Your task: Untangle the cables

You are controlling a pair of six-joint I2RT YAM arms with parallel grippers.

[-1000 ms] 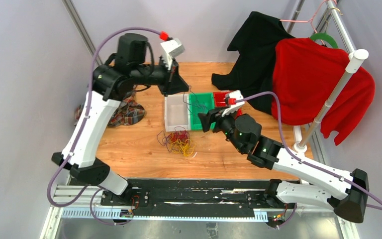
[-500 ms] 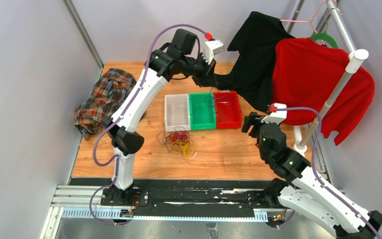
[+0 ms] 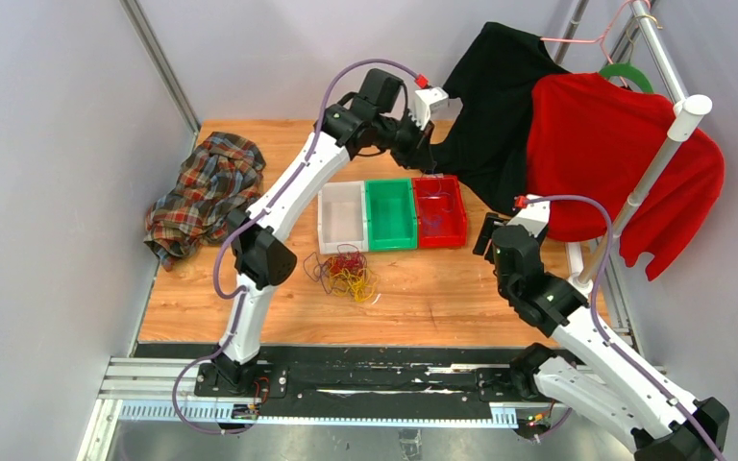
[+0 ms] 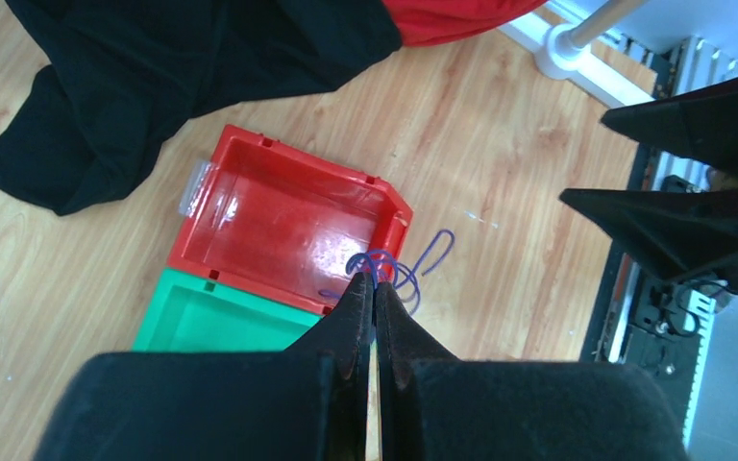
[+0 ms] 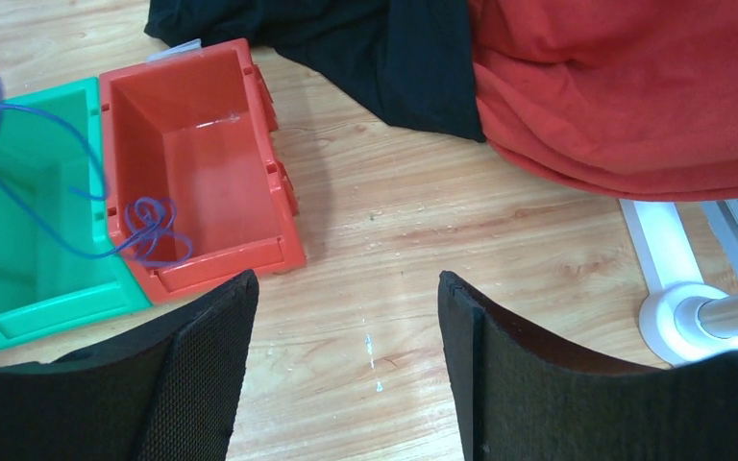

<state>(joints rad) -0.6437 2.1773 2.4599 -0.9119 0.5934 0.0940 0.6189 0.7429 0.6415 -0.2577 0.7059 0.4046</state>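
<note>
Wood table: your left gripper pinches purple cable over red bin; right gripper gapes. Loops may snag bin rim.

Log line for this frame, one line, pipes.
left claw: shut on purple cable, over red bin edge | right claw: open, empty | tangle: on table

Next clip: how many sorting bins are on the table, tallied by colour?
White bin: 1
Green bin: 1
Red bin: 1
Total: 3 bins, side by side in one row.
</note>
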